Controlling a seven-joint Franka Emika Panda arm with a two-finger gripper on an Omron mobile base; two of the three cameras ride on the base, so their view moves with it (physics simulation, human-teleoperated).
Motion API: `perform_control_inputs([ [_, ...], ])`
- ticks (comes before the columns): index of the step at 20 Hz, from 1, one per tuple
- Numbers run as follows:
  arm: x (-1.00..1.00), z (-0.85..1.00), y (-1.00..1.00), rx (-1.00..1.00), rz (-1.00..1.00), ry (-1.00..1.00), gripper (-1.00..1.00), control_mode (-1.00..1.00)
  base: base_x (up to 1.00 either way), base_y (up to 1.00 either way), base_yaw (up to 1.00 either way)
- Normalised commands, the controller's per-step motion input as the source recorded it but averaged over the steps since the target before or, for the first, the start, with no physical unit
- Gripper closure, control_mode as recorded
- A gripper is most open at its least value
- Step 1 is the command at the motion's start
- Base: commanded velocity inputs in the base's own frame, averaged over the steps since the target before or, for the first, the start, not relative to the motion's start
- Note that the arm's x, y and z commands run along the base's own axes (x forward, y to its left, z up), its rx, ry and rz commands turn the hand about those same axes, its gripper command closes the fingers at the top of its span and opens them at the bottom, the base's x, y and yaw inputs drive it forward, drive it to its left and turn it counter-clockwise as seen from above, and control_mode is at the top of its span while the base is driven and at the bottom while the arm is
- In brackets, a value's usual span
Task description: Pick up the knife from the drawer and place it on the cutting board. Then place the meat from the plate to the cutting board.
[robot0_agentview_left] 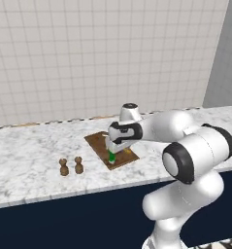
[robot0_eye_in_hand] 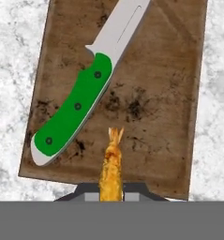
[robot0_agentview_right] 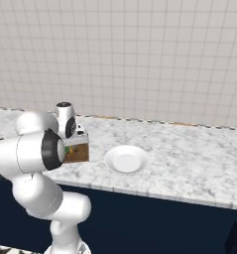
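Hand view is showing the gripper (robot0_eye_in_hand: 111, 190) closing on the meat (robot0_eye_in_hand: 111, 168), hanging low-centre over the board (robot0_eye_in_hand: 151, 108), right of the knife (robot0_eye_in_hand: 83, 98); releasing low on bare wood seems best.

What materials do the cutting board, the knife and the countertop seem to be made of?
The cutting board looks like matte brown wood, with dark stains and grain. The knife has a glossy green handle, probably plastic, with three dark rivets, and a pale, smooth blade that looks like metal. The countertop looks like polished white marble or similar stone, with grey veins.
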Motion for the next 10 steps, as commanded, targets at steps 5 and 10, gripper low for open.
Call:
perform_control_inputs([
  [5,0.18,-0.29,0.04,0.0,0.0,0.0,1.0,-1.0,0.0,0.0,0.0],
  [10,0.26,-0.25,0.0,0.0,0.0,0.0,1.0,-1.0,0.0,0.0,0.0],
])
